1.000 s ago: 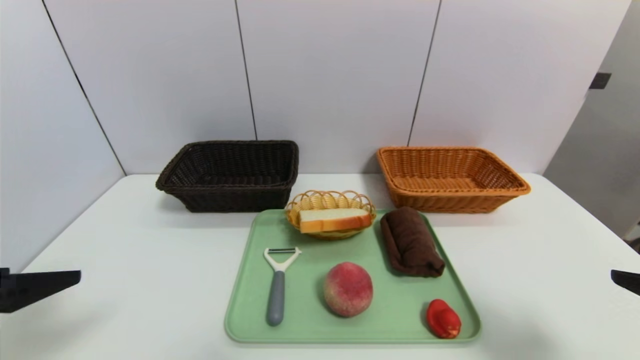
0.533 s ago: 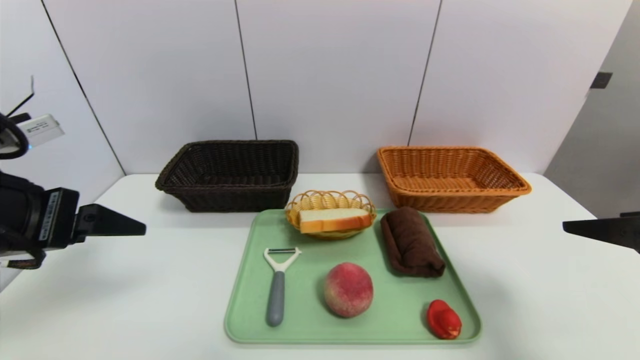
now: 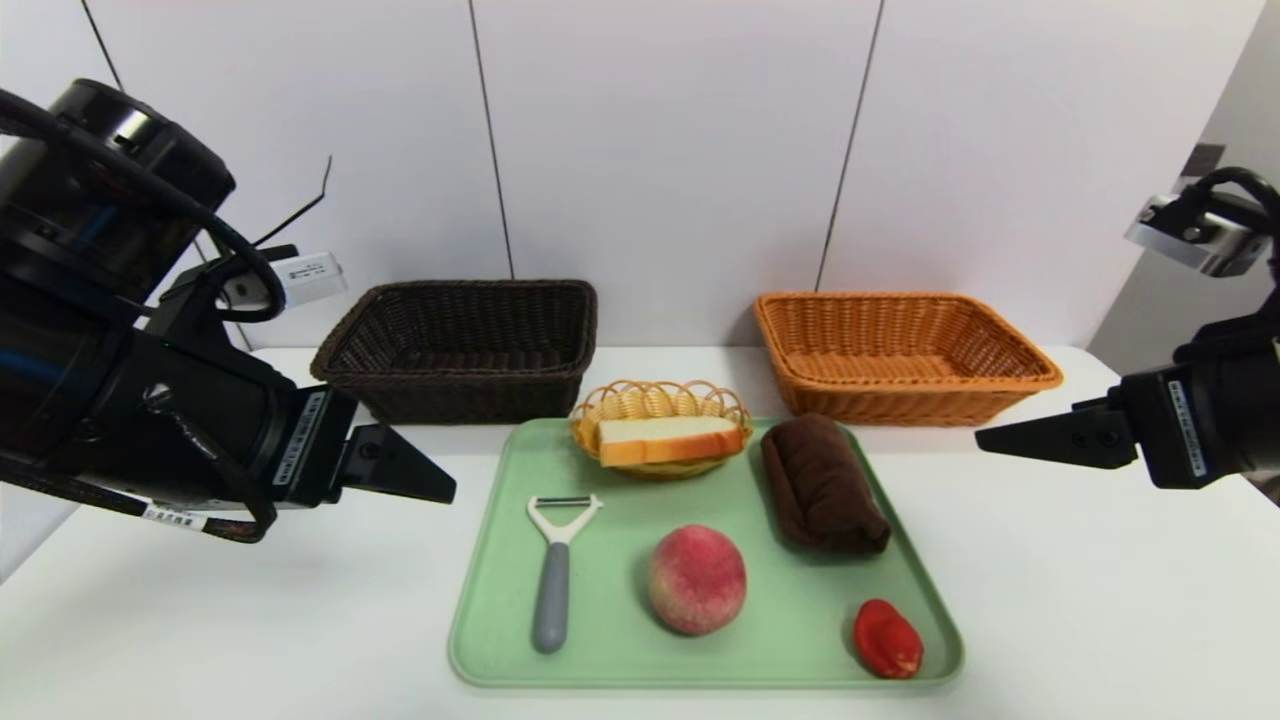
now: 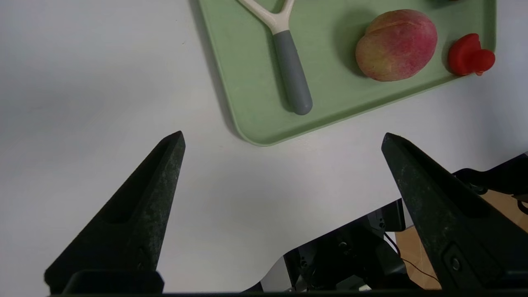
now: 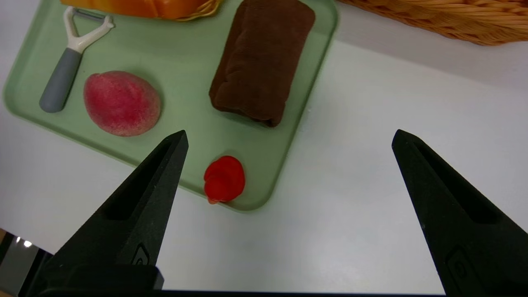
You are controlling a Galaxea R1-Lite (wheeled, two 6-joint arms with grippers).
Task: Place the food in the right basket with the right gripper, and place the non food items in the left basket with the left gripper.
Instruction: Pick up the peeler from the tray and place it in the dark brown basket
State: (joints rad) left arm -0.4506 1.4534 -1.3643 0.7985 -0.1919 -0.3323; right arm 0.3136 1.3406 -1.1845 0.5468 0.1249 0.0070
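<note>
Tray [image 3: 490, 600]: smooth matt green plastic. Both baskets behind tray, dark [image 3: 455, 345] & orange [image 3: 900, 350]: woven wicker. Towel [image 3: 822, 484] on tray: soft brown cloth. Peeler [image 3: 553, 580]: plastic w/ rubbery grey handle. Peach [image 3: 696, 578]: fuzzy skin.

A plain white counter [image 3: 250, 600] stands against a pale panelled wall [image 3: 660, 150] with thin dark seams, evenly and softly lit.

Three baskets [image 3: 460, 345], one tray [image 3: 500, 640]
</note>
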